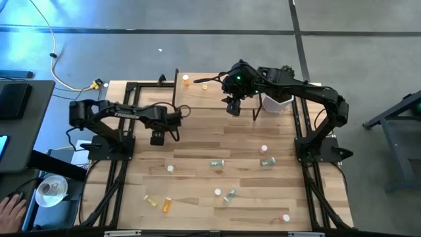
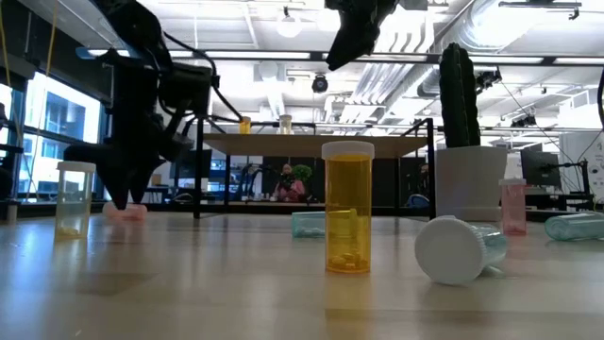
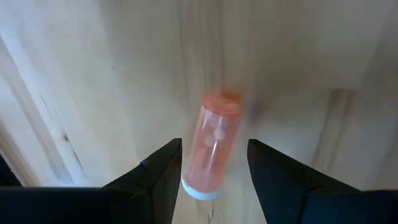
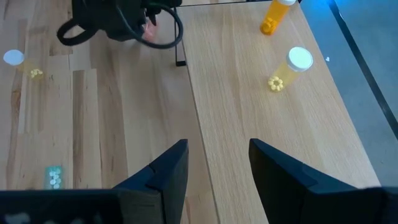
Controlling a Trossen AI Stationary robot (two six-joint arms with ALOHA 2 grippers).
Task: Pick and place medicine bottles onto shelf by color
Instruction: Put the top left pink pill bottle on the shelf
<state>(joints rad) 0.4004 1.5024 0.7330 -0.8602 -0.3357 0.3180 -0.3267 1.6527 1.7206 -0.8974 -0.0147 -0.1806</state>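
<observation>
Between spread fingers of left gripper (image 3: 212, 171): translucent pink pill bottle (image 3: 213, 146), white cap, lying on wooden tabletop (image 1: 197, 148), not gripped. Farther off, right gripper (image 4: 215, 163) open, empty, above light-wood shelf (image 4: 261, 81); yellow bottle (image 4: 287, 67) and orange bottle (image 4: 276, 14) stand there.

Wooden table (image 1: 197, 141) carries scattered medicine bottles (image 1: 217, 163) and the shelf (image 1: 210, 92).

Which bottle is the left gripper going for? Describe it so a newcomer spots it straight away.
Start at the left gripper, low over the tabletop in front of the shelf. Lying flat on the wood between its open fingers is a pink bottle with a white cap. It is the only bottle at that gripper; the orange one nearby stands upright.
</observation>
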